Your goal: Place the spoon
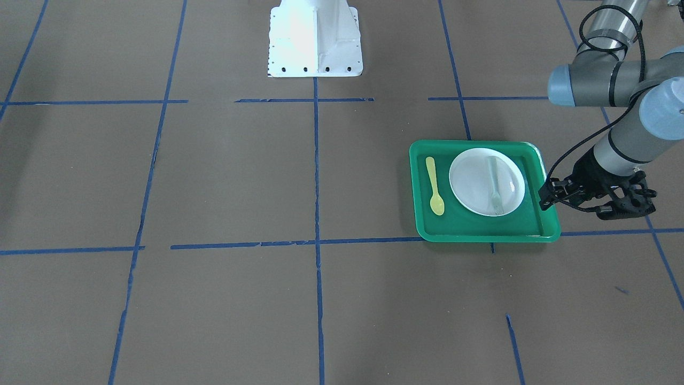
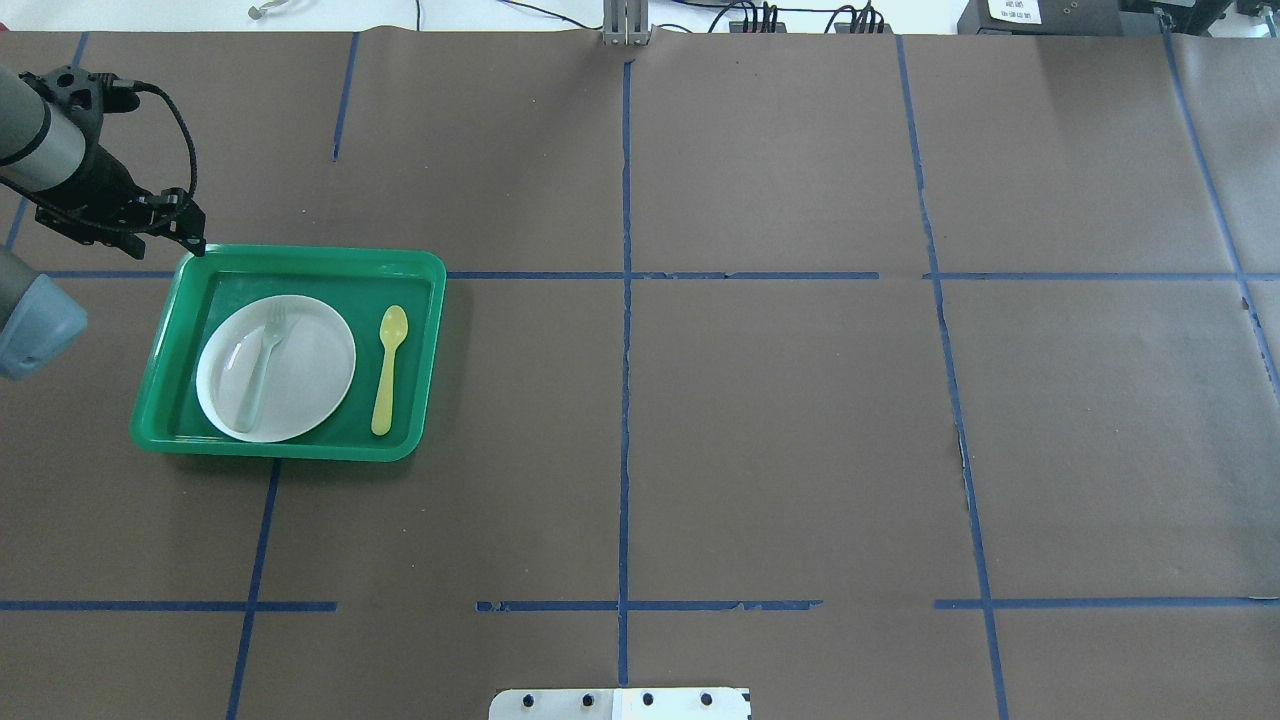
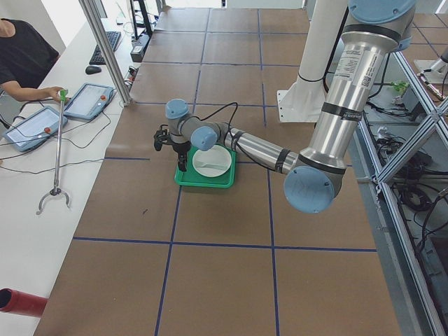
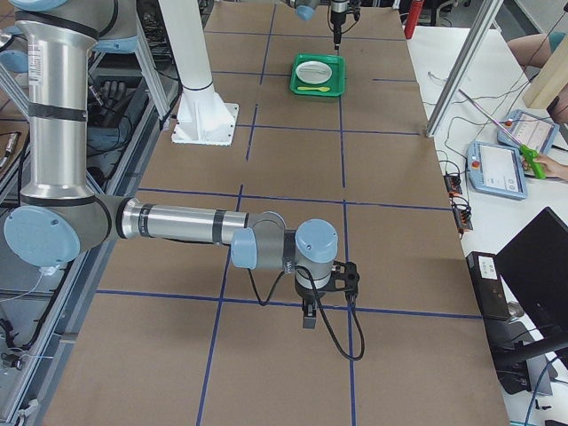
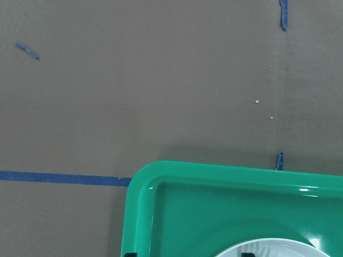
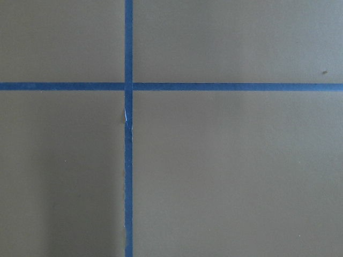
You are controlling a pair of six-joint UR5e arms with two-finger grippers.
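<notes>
At the table's point(image 2: 780, 420) far left, the left gripper point(image 2: 195, 238) points down over the far-left corner of the green tray point(image 2: 300, 262). Its jaws stand apart with nothing between them. In the left wrist view two dark fingertips point(image 5: 131, 255) just show at the bottom edge, spread wide, with the tray's corner and a sliver of the plate below them. Whether a tip touches the rim cannot be told.

The tray sits flat on the brown table, across a blue tape line point(image 2: 250, 560) that runs near to far. A white plate point(image 2: 310, 360) fills its left part. A pale fork point(image 2: 262, 365) lies on the plate, tines toward the far side.

Just right of the plate lies the yellow spoon point(image 2: 388, 370). It is flat on the tray floor, between the plate and the tray's right wall, with a narrow gap on each side. Its bowl points far and its handle near, about parallel to the fork. The left gripper is well apart from it.

The right gripper point(image 4: 309, 315) shows only from the table's right end, well apart from the tray and pointing down close to a tape line; whether its jaws are apart or together cannot be told. Its wrist camera sees only bare table and a tape crossing point(image 6: 128, 86).
</notes>
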